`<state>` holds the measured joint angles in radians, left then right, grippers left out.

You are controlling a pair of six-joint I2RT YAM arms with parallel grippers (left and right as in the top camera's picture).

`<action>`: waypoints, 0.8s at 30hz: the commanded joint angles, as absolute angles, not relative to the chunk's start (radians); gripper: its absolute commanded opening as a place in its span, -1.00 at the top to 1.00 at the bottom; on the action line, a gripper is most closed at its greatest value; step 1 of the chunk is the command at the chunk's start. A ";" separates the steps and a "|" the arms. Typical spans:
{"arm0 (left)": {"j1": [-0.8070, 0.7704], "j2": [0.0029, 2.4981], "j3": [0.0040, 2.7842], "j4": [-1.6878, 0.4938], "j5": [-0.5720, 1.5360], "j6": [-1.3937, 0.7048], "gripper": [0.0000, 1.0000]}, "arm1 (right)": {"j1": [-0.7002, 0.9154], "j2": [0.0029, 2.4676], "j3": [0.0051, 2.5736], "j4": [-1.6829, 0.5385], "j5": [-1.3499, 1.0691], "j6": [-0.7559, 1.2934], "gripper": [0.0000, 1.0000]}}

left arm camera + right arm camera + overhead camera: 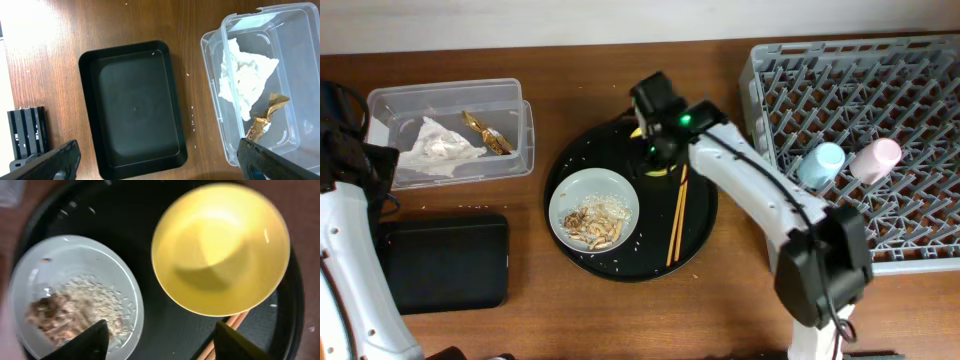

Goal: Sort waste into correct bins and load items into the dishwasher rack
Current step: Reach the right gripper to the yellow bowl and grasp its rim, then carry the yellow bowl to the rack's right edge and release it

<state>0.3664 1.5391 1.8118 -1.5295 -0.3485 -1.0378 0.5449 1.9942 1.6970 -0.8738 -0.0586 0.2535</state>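
My right tool (165, 345), spread and empty, hovers over the small yellow bowl (220, 250) on the far side of the round black tray (570, 170); it looks light, rigid and slick, best pinched across its thin rim.

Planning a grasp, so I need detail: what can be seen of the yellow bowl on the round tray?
The yellow bowl is small, round, glossy and plastic-looking, with a smooth rim. It is empty and sits upright on the round black tray, beside the plate without touching it. The chopsticks lie at its lower edge; contact cannot be told. The right gripper is open, not holding it.
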 commanded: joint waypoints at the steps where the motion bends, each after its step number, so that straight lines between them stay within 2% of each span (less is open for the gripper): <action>1: 0.369 1.532 1.815 -1.531 -0.355 -1.047 -0.99 | 0.556 2.051 1.700 -0.801 -0.005 0.289 -0.34; 6: 0.369 1.532 1.815 -1.531 -0.355 -1.047 -0.99 | 0.556 2.105 1.700 -0.746 0.002 0.285 -0.31; 7: 0.369 1.532 1.815 -1.531 -0.355 -1.047 -0.99 | 0.556 2.130 1.700 -0.739 0.002 0.285 -0.24; 14: 0.369 1.532 1.814 -1.531 -0.355 -1.047 -0.99 | 0.572 2.186 1.700 -0.743 0.005 0.237 -0.13; 18: 0.369 1.532 1.815 -1.531 -0.355 -1.047 -0.99 | 0.572 2.193 1.702 -0.746 0.005 0.239 0.45; 20: 0.369 1.532 1.815 -1.531 -0.355 -1.047 -0.99 | 0.572 2.187 1.718 -0.765 0.005 0.245 0.64; 21: 0.369 1.532 1.814 -1.531 -0.355 -1.047 -0.99 | 0.572 2.183 1.742 -0.787 0.005 0.245 0.85; 22: 0.369 1.532 1.814 -1.531 -0.355 -1.047 -0.99 | 0.570 2.175 1.779 -0.819 0.005 0.249 0.92; 24: 0.369 1.532 1.815 -1.531 -0.355 -1.047 -0.99 | 0.556 2.155 1.872 -0.902 0.004 0.294 0.92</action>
<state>0.3664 1.5391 1.8118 -1.5295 -0.3489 -1.0378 0.5640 2.1872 1.7851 -0.8612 0.0006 0.2474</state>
